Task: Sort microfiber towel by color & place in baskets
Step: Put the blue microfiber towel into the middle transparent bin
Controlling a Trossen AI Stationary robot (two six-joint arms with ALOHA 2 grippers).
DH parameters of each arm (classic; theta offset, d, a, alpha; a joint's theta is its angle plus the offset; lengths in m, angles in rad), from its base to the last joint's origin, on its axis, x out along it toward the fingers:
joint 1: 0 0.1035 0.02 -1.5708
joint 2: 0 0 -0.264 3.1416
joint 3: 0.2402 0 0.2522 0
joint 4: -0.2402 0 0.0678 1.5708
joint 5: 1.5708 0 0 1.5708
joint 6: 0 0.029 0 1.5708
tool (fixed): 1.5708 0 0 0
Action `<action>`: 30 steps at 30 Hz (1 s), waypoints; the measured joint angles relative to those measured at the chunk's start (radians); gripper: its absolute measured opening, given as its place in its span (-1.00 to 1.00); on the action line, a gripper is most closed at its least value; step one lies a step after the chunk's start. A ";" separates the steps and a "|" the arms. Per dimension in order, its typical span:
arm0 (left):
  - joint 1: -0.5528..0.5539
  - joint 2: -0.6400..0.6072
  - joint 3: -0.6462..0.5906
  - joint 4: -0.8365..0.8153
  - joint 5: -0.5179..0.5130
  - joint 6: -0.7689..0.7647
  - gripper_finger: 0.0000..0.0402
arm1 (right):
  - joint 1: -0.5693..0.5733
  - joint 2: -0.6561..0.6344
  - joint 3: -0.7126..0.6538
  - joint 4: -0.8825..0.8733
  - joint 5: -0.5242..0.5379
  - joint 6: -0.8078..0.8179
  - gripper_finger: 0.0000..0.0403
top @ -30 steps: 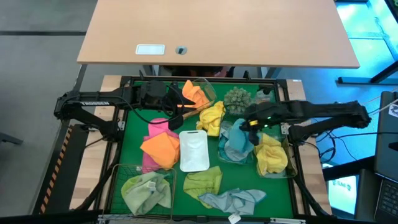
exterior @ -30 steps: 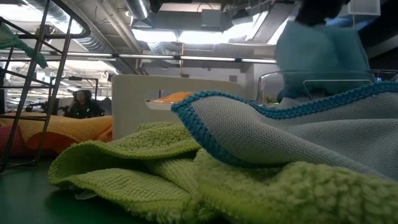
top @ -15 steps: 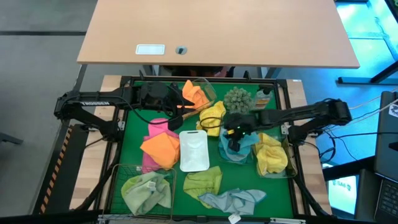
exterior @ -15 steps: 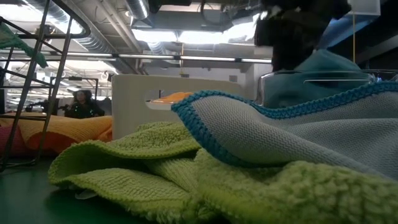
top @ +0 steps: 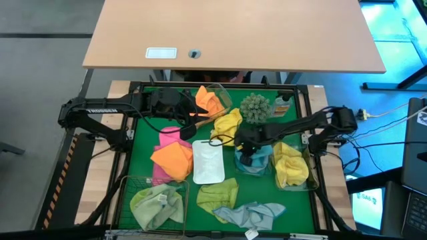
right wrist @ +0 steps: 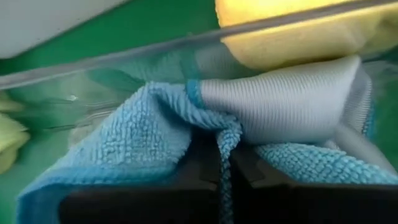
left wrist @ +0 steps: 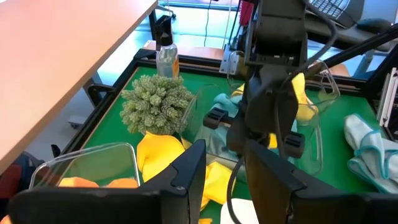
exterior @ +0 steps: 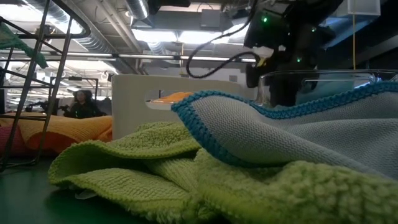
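My right gripper is down inside a clear plastic tub right of the white tray, shut on a teal-blue towel that lies bunched in that tub. The low view shows this arm standing behind the tub's rim. My left gripper hovers open near the far tub of orange towels and touches nothing. A yellow towel lies on the green mat between the two arms. My right gripper pinches a raised fold of the teal-blue towel between its two fingers, coming from above and pointing down. The rest of the towel rests slack on the tub's floor, spread to both sides of the fingers.
A second clear tub with yellow towels is right beside the first. Orange and pink towels lie left of the tray. A wire basket with a lime towel, a loose lime towel and a teal-edged towel fill the near edge. Spiky plant and bottle stand at the far side.
My right gripper has moved toward the table's left and down into the clear tub, carrying the teal-blue towel. The towel hung above the tub's rim a second ago and now lies sunk inside it.
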 joint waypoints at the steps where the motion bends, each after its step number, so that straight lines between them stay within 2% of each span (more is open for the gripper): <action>1: 0.000 0.000 0.000 0.000 0.000 0.000 -0.48 | 0.000 0.011 0.000 0.002 0.000 0.000 -0.99; 15: 0.000 -0.016 0.000 -0.014 0.016 -0.008 -0.48 | 0.000 0.045 0.053 -0.012 -0.010 0.000 -0.98; 19: 0.000 -0.048 0.000 -0.082 0.037 -0.030 -0.48 | 0.000 0.045 0.060 -0.014 -0.033 0.000 -0.96; 23: 0.000 -0.077 0.000 -0.202 0.038 -0.099 -0.48 | 0.000 0.045 0.060 -0.014 -0.046 -0.001 -0.79; 30: 0.000 -0.088 0.000 -0.426 0.051 -0.161 -0.48 | 0.000 0.044 0.061 -0.017 -0.079 0.033 -0.31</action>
